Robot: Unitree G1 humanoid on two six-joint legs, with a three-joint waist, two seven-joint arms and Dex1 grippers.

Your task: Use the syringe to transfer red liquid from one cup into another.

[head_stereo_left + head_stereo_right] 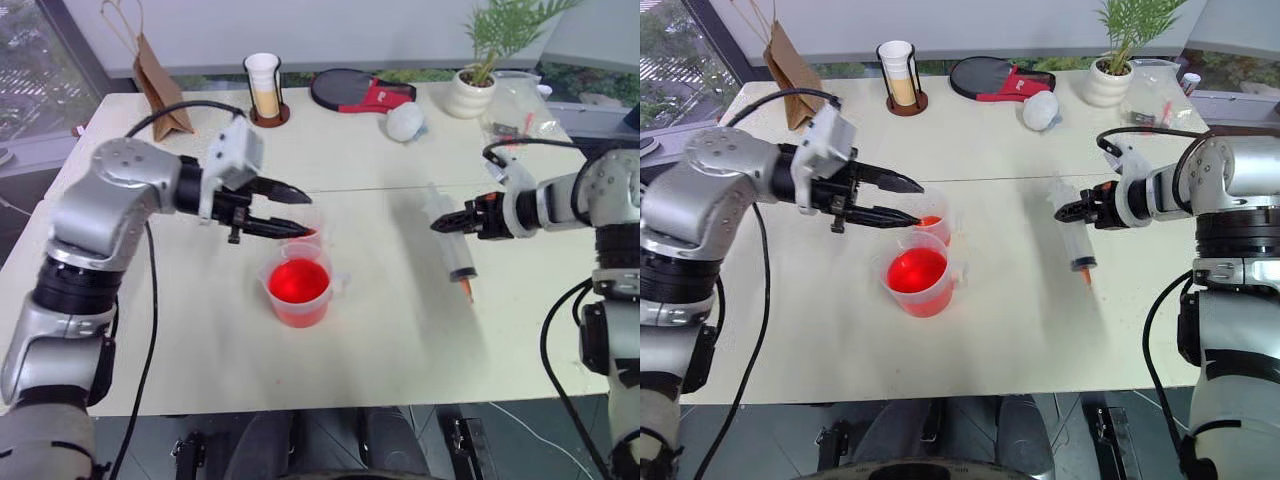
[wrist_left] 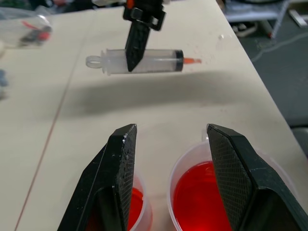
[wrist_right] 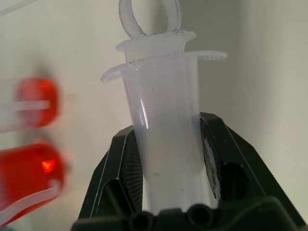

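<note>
Right wrist view: right end effector (image 3: 166, 159) grips the syringe (image 3: 168, 144).

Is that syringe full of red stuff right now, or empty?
Empty, apparently: the syringe barrel looks clear, with red only at its tip. Its plunger sits pushed in, in the right gripper.

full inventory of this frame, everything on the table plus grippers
syringe: 1, clear with orange tip, held above table on the right
beaker: 1, clear, red liquid inside, table centre
small cup: 1, clear, thin red layer, just behind beaker
paper bag: 1, brown, far left
cup in stand: 1, white and tan, far edge
paddle: 1, black and red, far edge
white lump: 1, beside paddle
potted plant: 1, green in white pot, far right
plastic bag: 1, clear, far right
table: 1, cream
left gripper: open, over the cups
right gripper: shut on syringe
</note>
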